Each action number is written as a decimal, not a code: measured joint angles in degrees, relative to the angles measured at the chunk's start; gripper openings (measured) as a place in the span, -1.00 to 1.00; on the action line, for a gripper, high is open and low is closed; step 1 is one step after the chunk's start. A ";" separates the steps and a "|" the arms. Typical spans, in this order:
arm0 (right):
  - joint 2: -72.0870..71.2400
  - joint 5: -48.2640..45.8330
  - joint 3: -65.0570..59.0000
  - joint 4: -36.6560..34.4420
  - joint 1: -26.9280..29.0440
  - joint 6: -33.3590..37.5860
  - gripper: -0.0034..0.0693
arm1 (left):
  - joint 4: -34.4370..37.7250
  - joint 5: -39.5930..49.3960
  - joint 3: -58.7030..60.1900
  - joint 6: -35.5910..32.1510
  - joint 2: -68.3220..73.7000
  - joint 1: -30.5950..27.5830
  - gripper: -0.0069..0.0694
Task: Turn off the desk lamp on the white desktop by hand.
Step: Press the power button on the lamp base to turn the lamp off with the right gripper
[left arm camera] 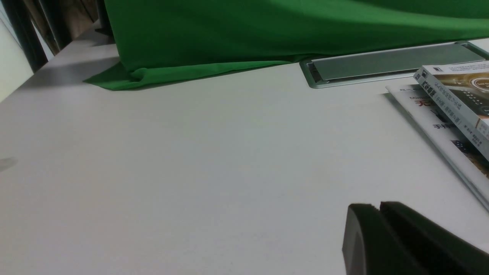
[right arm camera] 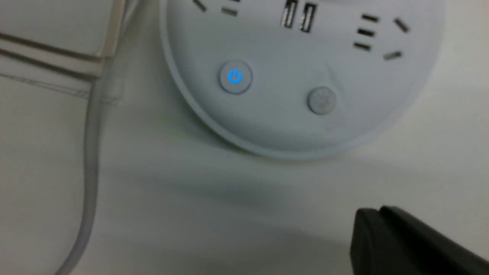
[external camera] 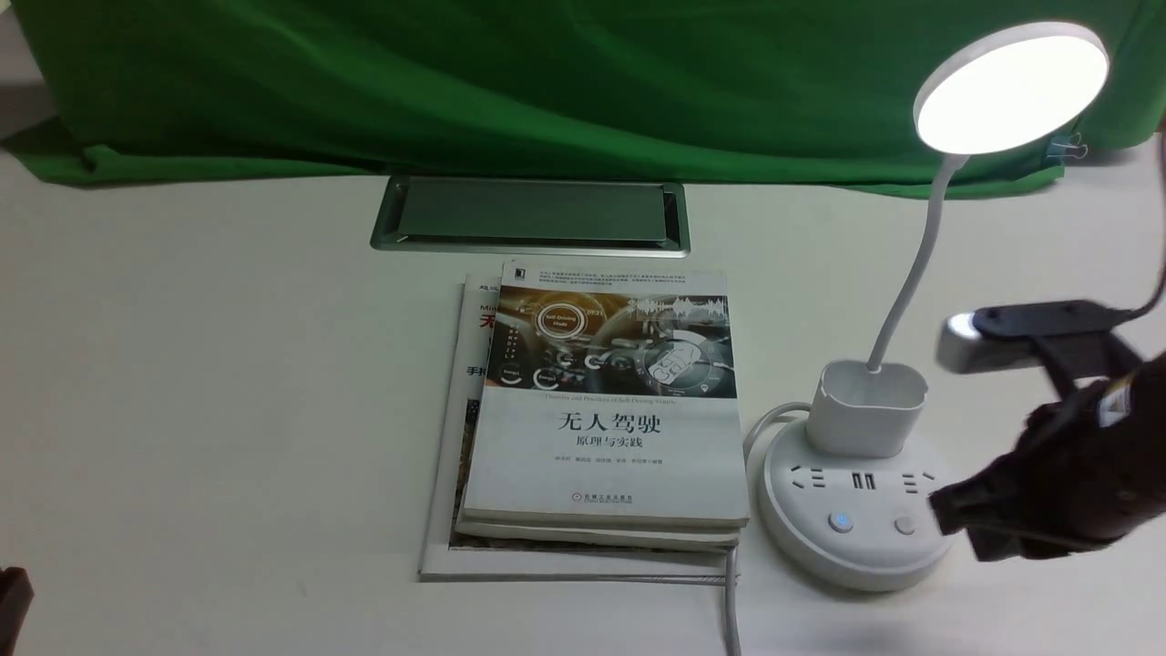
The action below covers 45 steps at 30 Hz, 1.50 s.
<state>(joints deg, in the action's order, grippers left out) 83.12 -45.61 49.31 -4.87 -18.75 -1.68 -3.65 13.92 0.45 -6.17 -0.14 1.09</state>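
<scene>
The white desk lamp (external camera: 861,483) stands at the right of the white desktop (external camera: 228,392), its round disc head (external camera: 1009,87) lit. Its round base shows a blue-lit power button (external camera: 840,522) and a plain grey button (external camera: 905,526). In the right wrist view both show: the blue one (right arm camera: 235,77) and the grey one (right arm camera: 322,100). My right gripper (external camera: 943,512) is shut and empty, its tip just right of the base near the grey button; in its wrist view the tip (right arm camera: 376,215) is short of the base. My left gripper (left arm camera: 376,208) is shut, over bare desktop.
A stack of books (external camera: 601,410) lies left of the lamp base, with the lamp's white cable (external camera: 729,601) running between them to the front edge. A grey metal cable hatch (external camera: 531,214) sits behind the books. Green cloth (external camera: 547,82) covers the back.
</scene>
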 joint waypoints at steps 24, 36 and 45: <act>12.39 5.30 5.65 0.25 -2.56 -0.25 -0.78 | 0.00 0.00 0.00 0.02 0.00 0.00 -0.77; 11.13 5.38 6.25 0.29 -2.56 -0.08 -0.77 | 0.00 0.00 0.00 -0.01 0.00 0.00 -0.77; 6.15 5.12 6.25 1.63 -2.56 -0.37 -0.77 | 0.00 0.00 0.00 -0.01 0.00 0.00 -0.77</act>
<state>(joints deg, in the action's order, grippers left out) 89.27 -40.50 55.57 -3.24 -21.31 -2.05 -3.65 13.92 0.45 -6.18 -0.14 1.09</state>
